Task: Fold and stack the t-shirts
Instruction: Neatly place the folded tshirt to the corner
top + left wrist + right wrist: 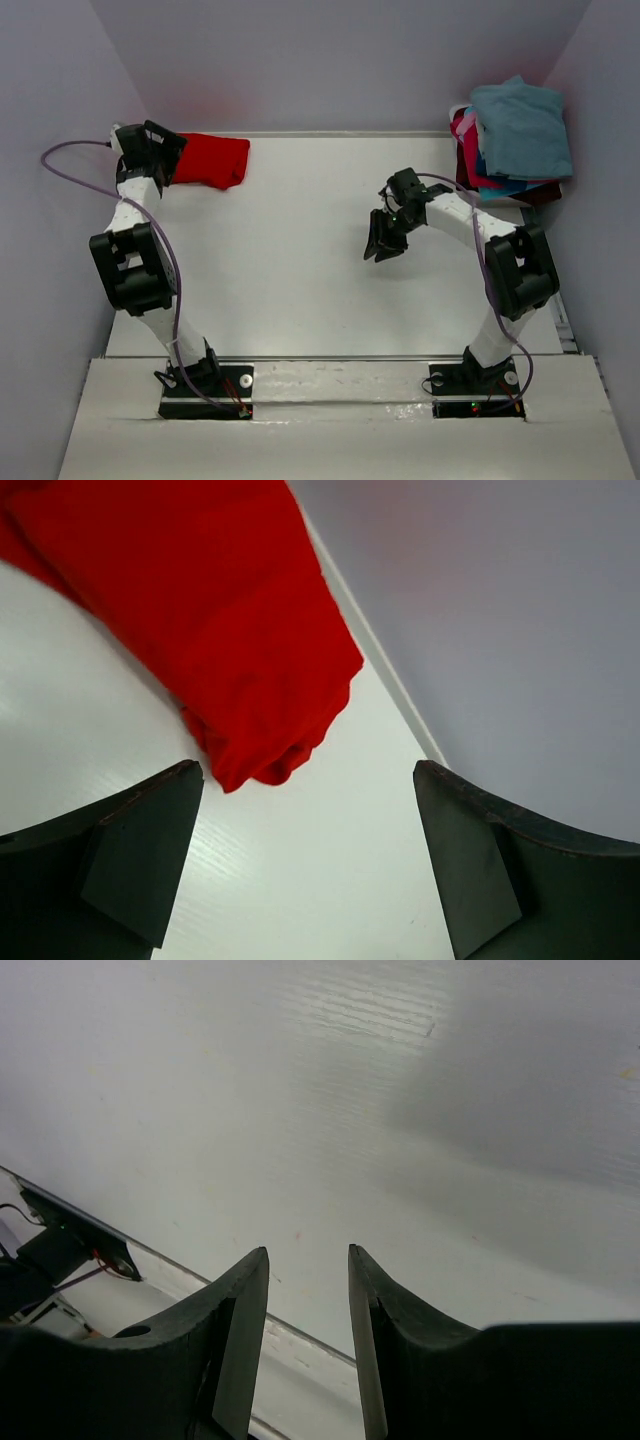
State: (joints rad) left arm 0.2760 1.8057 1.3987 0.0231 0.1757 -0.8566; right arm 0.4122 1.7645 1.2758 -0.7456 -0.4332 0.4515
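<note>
A folded bright red t-shirt (212, 160) lies at the far left of the table by the back wall; in the left wrist view (215, 620) its rolled end sits just beyond my fingers. My left gripper (160, 150) is open wide and empty, right beside the shirt's left end. A heap of t-shirts (512, 140) sits at the far right corner: teal-blue on top, pink, blue and dark maroon below. My right gripper (383, 240) hovers over the bare table middle-right, jaws a little apart and empty, as the right wrist view (308, 1255) shows.
The white table (300, 260) is walled at the back and both sides. Its near edge has a metal strip (300, 1345), and the arm bases (205, 385) stand on the front ledge. A purple cable (70, 175) loops off the left arm.
</note>
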